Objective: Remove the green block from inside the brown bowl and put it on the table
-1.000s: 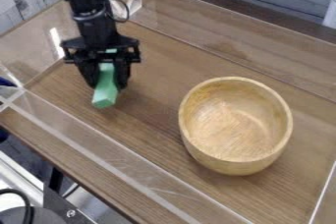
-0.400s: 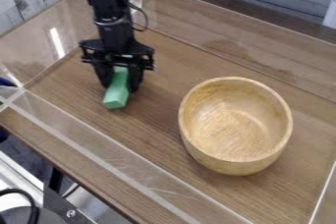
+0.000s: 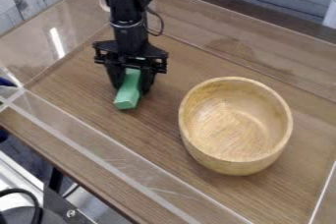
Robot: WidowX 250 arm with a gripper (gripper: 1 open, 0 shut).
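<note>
The green block (image 3: pixel 128 94) hangs tilted between the black fingers of my gripper (image 3: pixel 132 79), which is shut on its upper end. Its lower end is at or just above the table (image 3: pixel 66 110); I cannot tell whether it touches. The brown bowl (image 3: pixel 226 159) stands to the right of the gripper, apart from it, and nothing shows inside it. The arm rises from the gripper toward the top of the view.
Clear acrylic walls (image 3: pixel 92 164) edge the tabletop along the front and left, and another runs along the back. Bare wood lies between the block and the bowl and in front of the gripper.
The gripper has moved to the right, toward the bowl, carrying the green block with it. The bowl has not moved.
</note>
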